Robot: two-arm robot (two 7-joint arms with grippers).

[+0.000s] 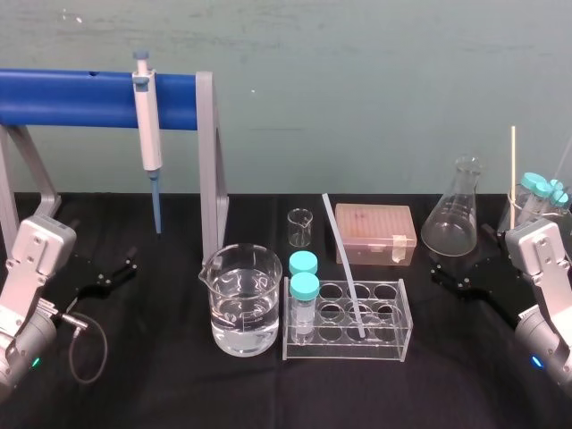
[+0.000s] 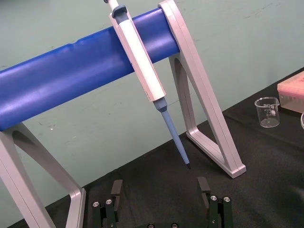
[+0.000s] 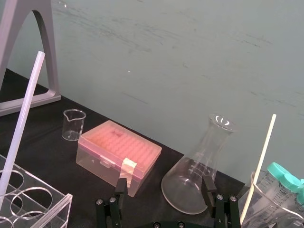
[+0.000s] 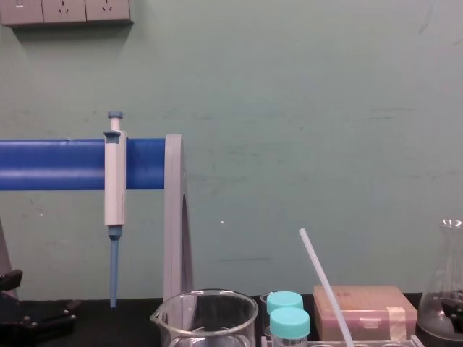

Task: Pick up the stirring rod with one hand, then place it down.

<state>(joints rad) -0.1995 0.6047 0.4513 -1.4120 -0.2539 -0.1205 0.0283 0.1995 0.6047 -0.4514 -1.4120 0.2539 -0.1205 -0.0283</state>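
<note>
1. The stirring rod point(image 1: 344, 265) is thin, translucent white, leaning in the clear rack point(image 1: 393, 344) near the table's front edge; I cannot tell which well.
2. My left gripper point(image 2: 159, 184) and right gripper point(image 3: 164, 183) sit spread and empty near the table's side edges.

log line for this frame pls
stage: pre-grasp | stirring rod: leaning in tube rack, untouched | left gripper: open, at left | right gripper: open, at right

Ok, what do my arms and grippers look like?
The left arm and right arm have light grey, boxy wrist housings. The left gripper and right gripper are black, each with two flat fingers and silver screws. A grey cable loops from the left wrist; green light left, blue light right.
</note>
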